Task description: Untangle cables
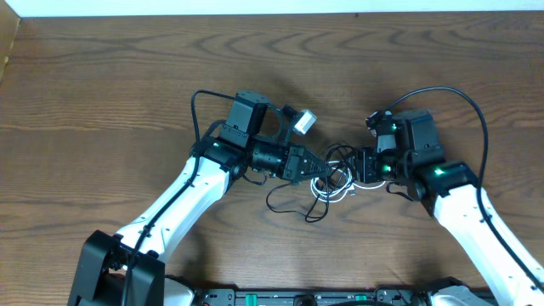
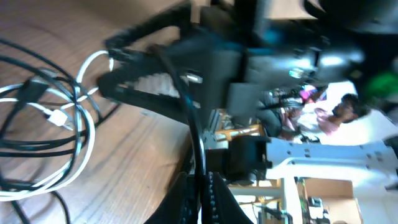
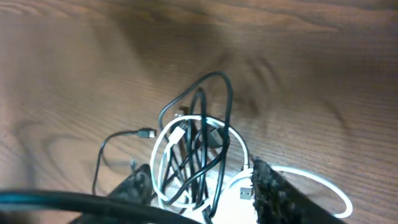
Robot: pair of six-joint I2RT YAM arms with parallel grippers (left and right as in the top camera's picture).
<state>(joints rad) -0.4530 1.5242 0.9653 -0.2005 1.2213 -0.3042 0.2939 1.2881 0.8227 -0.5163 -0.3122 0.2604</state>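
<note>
The cables hang as a small knot of thin black and white loops above the wood between my two grippers. My left gripper reaches into the knot from the left. In the left wrist view it is shut on one thin black cable that runs up out of the jaws, and the other loops lie to the left. My right gripper comes in from the right. In the right wrist view it is open, with the black and white loops and a white plug between its fingers.
The wooden table stretches around the knot on all sides. One thin black strand with a small plug trails off to the left. A thick black arm wire arcs over the right arm, and another crosses the right wrist view.
</note>
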